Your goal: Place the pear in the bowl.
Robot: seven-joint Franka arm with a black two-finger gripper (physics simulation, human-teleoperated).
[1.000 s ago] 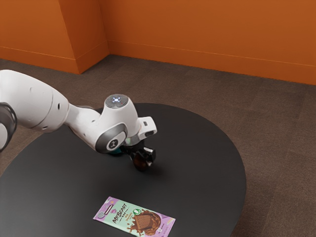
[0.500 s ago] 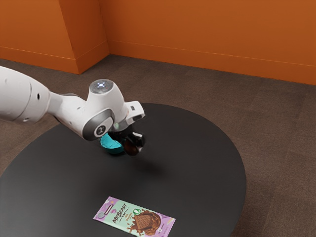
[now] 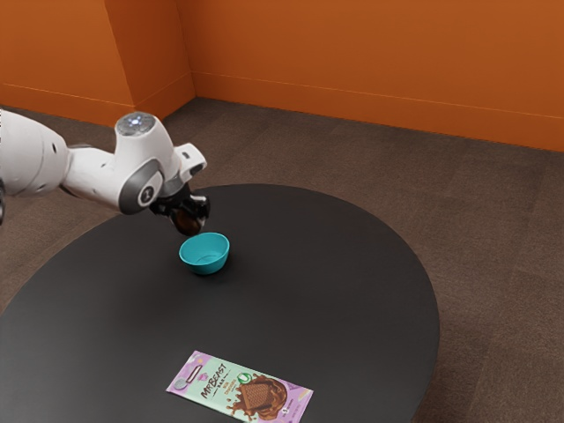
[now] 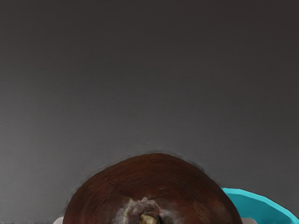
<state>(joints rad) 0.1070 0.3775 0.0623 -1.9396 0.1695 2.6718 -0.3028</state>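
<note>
My black gripper is shut on the dark reddish-brown pear, held up off the table. In the exterior view the two appear just above the far rim of the turquoise bowl, which stands upright with its bare inside showing. From the wrist view, the pear is seen close up with its stem end toward the camera, and part of the bowl lies beyond it, to one side.
On the round black table, a chocolate bar in a purple and mint wrapper lies flat near the exterior view's lower edge, well apart from the bowl.
Carrying the pear, my hand has risen and travelled toward the exterior view's upper left, past the bowl. The bowl, earlier largely hidden behind the gripper, is now uncovered.
</note>
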